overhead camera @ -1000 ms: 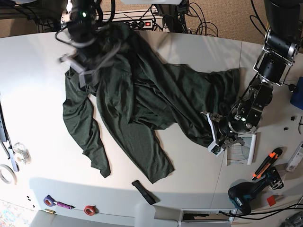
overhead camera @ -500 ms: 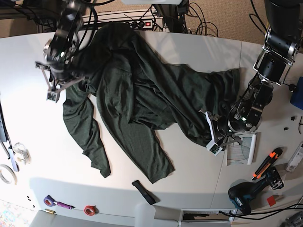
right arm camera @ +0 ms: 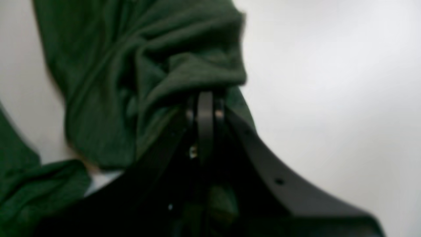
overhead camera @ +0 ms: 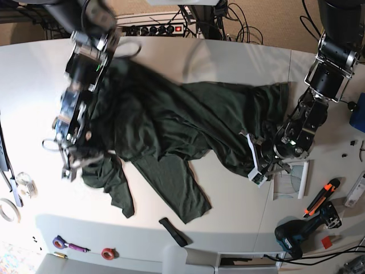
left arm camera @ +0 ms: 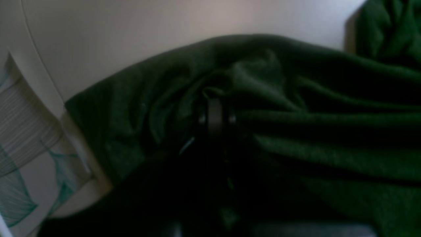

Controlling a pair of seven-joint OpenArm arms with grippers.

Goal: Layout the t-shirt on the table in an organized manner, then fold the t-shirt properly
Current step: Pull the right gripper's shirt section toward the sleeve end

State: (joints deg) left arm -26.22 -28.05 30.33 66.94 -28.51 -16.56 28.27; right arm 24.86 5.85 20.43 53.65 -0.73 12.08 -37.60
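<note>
The broad white table (overhead camera: 228, 63) carries everything, and across its middle lies the dark green knit t-shirt (overhead camera: 188, 114), rumpled and spread unevenly: its body runs from the far left of the base view to the right side, one sleeve trails toward the near edge, and folds overlap through the centre, so by my judgement the laying-out step is not yet finished. The two arms hold opposite ends, which makes sense as a way to draw the cloth taut between them before it is set flat. On the base view's left the right gripper (overhead camera: 69, 165) hangs low over the table with its jaws closed together on a bunched wad of fabric, which the right wrist view shows gathered just above the fingertips (right arm camera: 204, 98) and drooping to one side. On the base view's right the left gripper (overhead camera: 259, 166) sits down at the shirt's edge, jaws likewise pressed together with cloth puckered around them in the left wrist view (left arm camera: 213, 105), pinning that end as an anchor. Just beside it lies a white paper sheet with a teal leaf print (overhead camera: 288, 185), which a sideways pull might snag, and farther out an orange and black cutter (overhead camera: 320, 196)
</note>
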